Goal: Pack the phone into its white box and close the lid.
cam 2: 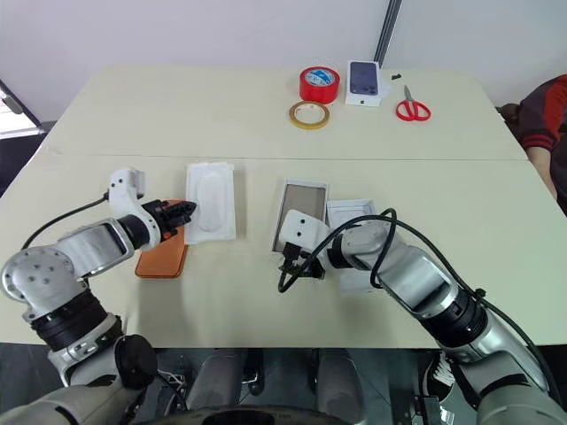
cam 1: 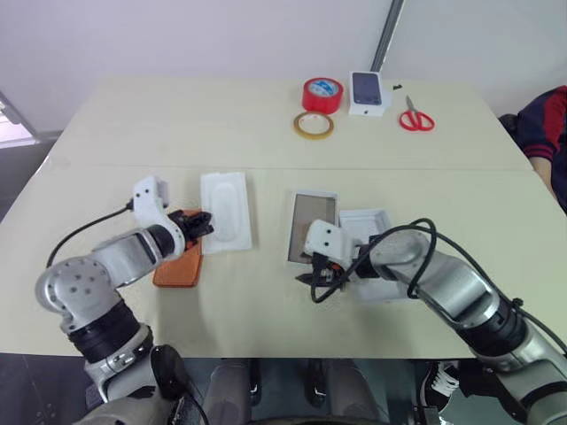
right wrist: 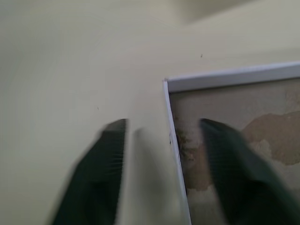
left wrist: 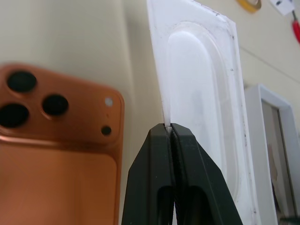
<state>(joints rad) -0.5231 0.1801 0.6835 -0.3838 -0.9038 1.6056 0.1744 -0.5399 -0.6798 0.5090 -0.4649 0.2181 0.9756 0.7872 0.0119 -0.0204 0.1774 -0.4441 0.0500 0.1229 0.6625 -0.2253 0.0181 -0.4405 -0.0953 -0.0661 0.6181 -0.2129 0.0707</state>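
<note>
Early stage, nothing packed yet. The phone (cam 1: 177, 266) lies back-up on the tabletop (cam 1: 266, 133) at the robot's left, just beside the flat white insert (cam 1: 225, 212), camera lenses showing in the left wrist view. The left claw (left wrist: 170, 127) is pressed together on the left edge of that insert, a thin white lip pinched between its tips; it is not on the phone. The white box (cam 1: 312, 226) sits open near centre, brownish interior visible, nothing inside. The right claw (right wrist: 164, 136) has its fingers apart, straddling the box's near left wall, one finger outside, one over the interior; whether it touches the wall can't be told. A second white piece (cam 1: 365, 230) lies just right of the box, partly behind the right arm, probably the lid. Left to do: phone into box, lid on. Tape rolls, scissors and a smaller box stay at the far edge.
</note>
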